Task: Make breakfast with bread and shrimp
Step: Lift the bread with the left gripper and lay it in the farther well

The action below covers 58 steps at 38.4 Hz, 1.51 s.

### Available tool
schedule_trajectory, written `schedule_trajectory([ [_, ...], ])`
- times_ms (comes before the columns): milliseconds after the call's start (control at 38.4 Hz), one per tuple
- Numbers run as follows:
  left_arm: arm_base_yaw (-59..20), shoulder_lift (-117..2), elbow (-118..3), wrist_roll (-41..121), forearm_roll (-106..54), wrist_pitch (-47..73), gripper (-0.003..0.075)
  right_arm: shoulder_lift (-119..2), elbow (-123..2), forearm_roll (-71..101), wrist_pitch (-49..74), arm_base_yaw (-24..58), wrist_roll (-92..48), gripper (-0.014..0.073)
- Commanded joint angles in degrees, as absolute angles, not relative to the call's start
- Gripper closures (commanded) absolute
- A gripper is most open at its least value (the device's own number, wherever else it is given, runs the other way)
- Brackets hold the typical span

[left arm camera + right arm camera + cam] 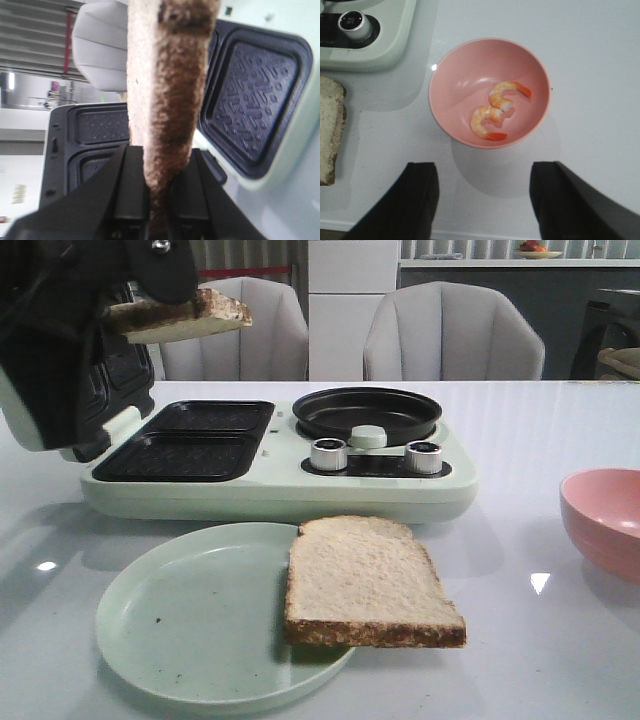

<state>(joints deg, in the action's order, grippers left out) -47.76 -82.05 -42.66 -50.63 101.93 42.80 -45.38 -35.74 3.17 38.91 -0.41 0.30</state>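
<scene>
The left gripper point(161, 200) is clamped on 1 bread slice point(190, 315), held above the open grill point(185, 440); its far end is cropped. The right gripper point(482, 200), jaws apart, hangs at 6 o'clock of the pink bowl point(465, 65) holding 2 shrimp point(497, 107). A second slice point(365, 580) overhangs the plate point(190, 630).

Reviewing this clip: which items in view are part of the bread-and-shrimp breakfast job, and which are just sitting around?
Part of the job:
- bread slice clamped in the left claw
- second bread slice resting partly on the green plate
- two shrimp in the pink bowl
- breakfast maker, lid open
- right claw, open above the bowl

Just there:
- two grey chairs
</scene>
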Motion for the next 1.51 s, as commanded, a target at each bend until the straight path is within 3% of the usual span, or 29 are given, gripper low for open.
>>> schedule_trajectory([
  [0, -42.3, -84.4, -50.0, -51.0, 106.6, 39.2, 0.062, -45.3, -37.5, 2.8, 35.2, -0.5, 0.0, 0.0083],
  [286, -33.3, -98.3, -65.0, -50.6, 106.6, 34.5, 0.062, -45.3, -37.5, 2.8, 35.2, -0.5, 0.0, 0.0083],
  [494, -30.5, -107.9, -74.5, -41.6, 106.6, 34.0, 0.062, -45.3, -37.5, 2.8, 35.2, -0.5, 0.0, 0.0083],
  [885, -26.3, -115.4, -80.5, -40.5, 106.6, 27.8, 0.0612, -45.3, -37.5, 2.8, 35.2, -0.5, 0.0, 0.0083],
  [1015, -25.1, -115.7, -80.5, -40.5, 106.6, 27.1, 0.0508, -45.3, -37.5, 2.8, 35.2, -0.5, 0.0, 0.0083],
  [1119, -24.9, -115.7, -80.5, -40.5, 106.6, 26.6, 0.0318, -45.3, -37.5, 2.8, 35.2, -0.5, 0.0, 0.0083],
  [1197, -24.9, -115.7, -80.5, -40.6, 106.6, 26.4, 0.0225, -45.3, -37.5, 2.8, 35.2, -0.5, 0.0, 0.0083],
  [1483, -25.1, -115.0, -80.0, -41.2, 106.6, 26.6, 0.0212, -45.3, -37.5, 2.8, 35.2, -0.5, 0.0, 0.0083],
])
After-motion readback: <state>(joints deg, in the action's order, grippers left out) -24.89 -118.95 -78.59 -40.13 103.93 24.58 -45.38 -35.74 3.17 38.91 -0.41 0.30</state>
